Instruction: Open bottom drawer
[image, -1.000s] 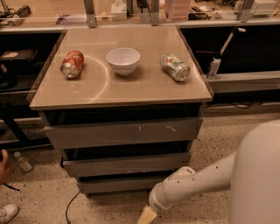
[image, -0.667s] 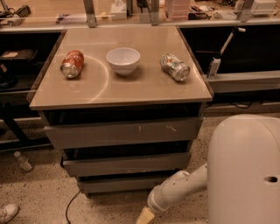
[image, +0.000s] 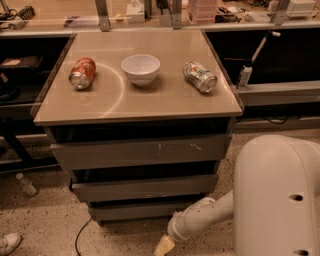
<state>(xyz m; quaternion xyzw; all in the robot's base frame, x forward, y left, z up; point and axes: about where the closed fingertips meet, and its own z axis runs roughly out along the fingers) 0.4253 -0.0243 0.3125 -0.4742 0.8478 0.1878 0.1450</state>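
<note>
The bottom drawer (image: 134, 210) is the slimmest grey front, lowest in the cabinet under the tan table, and it looks closed. Above it are the mid-width drawer (image: 142, 188) and the tallest drawer (image: 140, 151) with pale scratch marks. My gripper (image: 164, 246) is low at the frame's bottom edge, just in front of and below the bottom drawer's right half, apart from its front. Only its tan tip shows. My white arm (image: 200, 220) reaches to it from the right.
On the table top (image: 110, 102) lie a red can (image: 82, 73), a white bowl (image: 141, 68) and a silver can (image: 199, 76). A black cable (image: 80, 237), a bottle (image: 26, 184) and a shoe (image: 9, 243) lie on the speckled floor at left. My bulky arm body (image: 277, 195) fills the lower right.
My arm's bulky white body has swung further into view at the lower right. The gripper has stayed low in front of the bottom drawer. The drawers have not moved.
</note>
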